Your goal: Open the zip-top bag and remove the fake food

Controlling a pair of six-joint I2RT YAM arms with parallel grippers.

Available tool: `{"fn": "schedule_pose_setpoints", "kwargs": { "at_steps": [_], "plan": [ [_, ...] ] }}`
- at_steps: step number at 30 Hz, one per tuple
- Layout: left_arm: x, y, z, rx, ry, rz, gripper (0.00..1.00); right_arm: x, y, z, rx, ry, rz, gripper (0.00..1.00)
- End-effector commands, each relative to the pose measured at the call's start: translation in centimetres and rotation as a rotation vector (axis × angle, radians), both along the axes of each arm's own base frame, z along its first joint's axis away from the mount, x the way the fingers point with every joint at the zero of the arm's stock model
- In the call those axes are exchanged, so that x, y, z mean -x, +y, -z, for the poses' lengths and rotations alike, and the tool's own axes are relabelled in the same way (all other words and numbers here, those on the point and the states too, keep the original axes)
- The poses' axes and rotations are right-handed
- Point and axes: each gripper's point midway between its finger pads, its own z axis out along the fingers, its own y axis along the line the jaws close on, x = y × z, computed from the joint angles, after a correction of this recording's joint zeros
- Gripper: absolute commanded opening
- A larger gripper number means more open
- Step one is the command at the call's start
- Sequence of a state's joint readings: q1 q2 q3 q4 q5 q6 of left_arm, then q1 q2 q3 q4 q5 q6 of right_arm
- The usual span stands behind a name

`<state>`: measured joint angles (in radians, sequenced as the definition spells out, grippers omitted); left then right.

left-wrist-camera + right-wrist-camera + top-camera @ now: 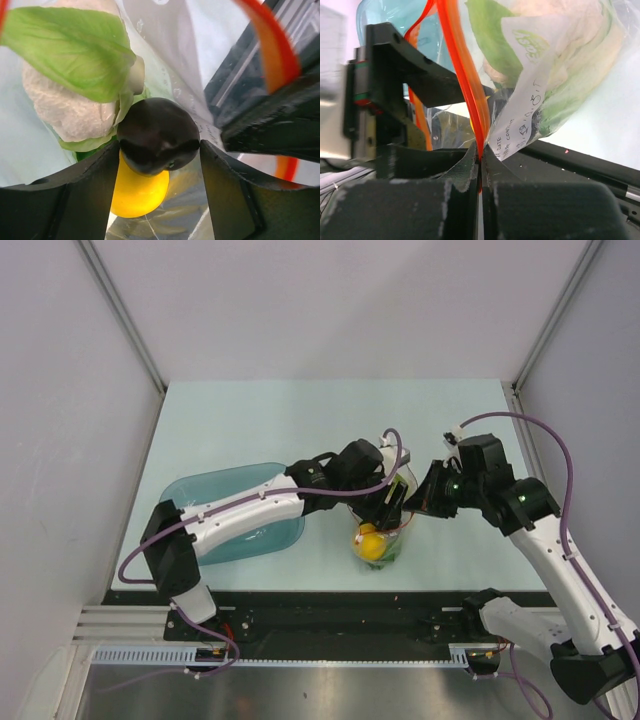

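R fingers (465,170) are pinched tight on the red zip strip (465,75) of the zip-top bag (392,548), which sits on the counter (300,420) near its front edge, beside the teal tray (200,482). L fingers (85,195) are inside the bag, w/ the dark piece (157,135) between them touching both; we can't tell if it's clamped. Cauliflower (65,110), lettuce (70,50) & yellow fruit (140,195) lie in the bag too.

You're in a robotics lab cell: plain white panel walls (60,390) box in a pale table (300,420), with a black mounting rail (330,612) along its near edge
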<state>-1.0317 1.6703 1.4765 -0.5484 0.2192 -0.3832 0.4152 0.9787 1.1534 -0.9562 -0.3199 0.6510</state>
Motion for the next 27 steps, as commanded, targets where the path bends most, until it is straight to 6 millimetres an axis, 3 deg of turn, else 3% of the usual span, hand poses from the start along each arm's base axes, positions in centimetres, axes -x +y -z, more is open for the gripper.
{"fn": "schedule_pose_setpoints", "kwargs": {
  "at_steps": [1,8,11,12,15,20,27],
  "plan": [
    [-0.1,0.1,1.4,-0.037,-0.031,0.008,0.73,-0.1,0.7,-1.8,-0.06,-0.064,-0.008,0.0],
    [-0.3,-0.5,2.3,-0.025,-0.028,0.001,0.71,0.3,0.7,-1.4,-0.058,-0.054,-0.006,0.0],
    [-0.3,-0.6,2.3,-0.029,-0.024,0.014,0.53,0.4,0.7,-1.2,-0.053,-0.05,-0.008,0.0],
    [-0.3,-0.6,1.8,-0.019,-0.031,0.013,0.4,0.4,0.6,-1.1,-0.051,-0.05,-0.008,0.0],
    [-0.5,-0.1,0.9,-0.014,-0.056,-0.003,0.25,0.5,0.3,-0.6,-0.033,-0.044,-0.003,0.0],
    [-0.2,1.1,-2.4,0.019,-0.095,-0.016,0.04,0.7,-0.1,0.1,-0.007,-0.045,-0.003,0.0],
    [0.9,3.0,-8.3,0.124,-0.162,-0.009,0.0,0.9,-0.6,1.2,0.029,-0.044,-0.006,0.0]
  ]
}}
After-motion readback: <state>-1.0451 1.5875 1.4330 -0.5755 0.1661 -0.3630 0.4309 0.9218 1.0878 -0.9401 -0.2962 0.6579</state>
